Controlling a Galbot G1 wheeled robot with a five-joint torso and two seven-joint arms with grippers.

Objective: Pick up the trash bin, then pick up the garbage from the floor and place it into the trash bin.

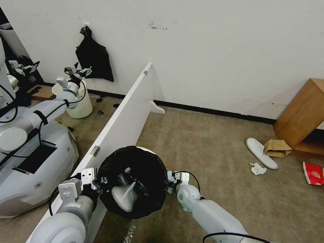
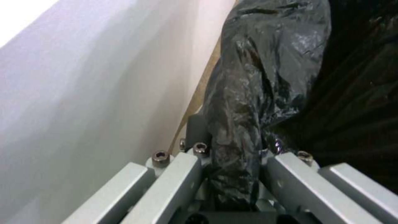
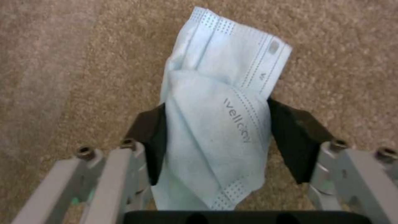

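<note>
- Trash bin (image 1: pixel 135 179) hangs low in the head view, lined with a crinkled black bag folded over its rim, just beside the white panel (image 1: pixel 125 118) that stands on the carpet.
- Left pincer (image 1: pixel 96 180) is clenched on the bin's rim at its left side; the left wrist view shows the bag-covered rim (image 2: pixel 236 124) pinched between the pincer's fingers (image 2: pixel 282 168), with the white panel close alongside.
- Inside the bin lie a white slipper (image 1: pixel 125 197) and a clear bottle (image 1: pixel 125 175).
- Right pincer (image 1: pixel 173 180) sits just beside the bin's right edge, above the carpet.
- In the right wrist view it is closing on a light-blue face mask (image 3: pixel 219 124) between its black pads (image 3: pixel 290 137); the mask is folded, with printed lettering showing.
- Farther right on the floor lie another white slipper (image 1: pixel 261 152), a brown paper bag (image 1: pixel 277 147) touching it, a crumpled white tissue (image 1: pixel 258 168) and a red cup (image 1: pixel 314 173).
- A wooden box (image 1: pixel 300 114) stands upright near the wall beside them.
</note>
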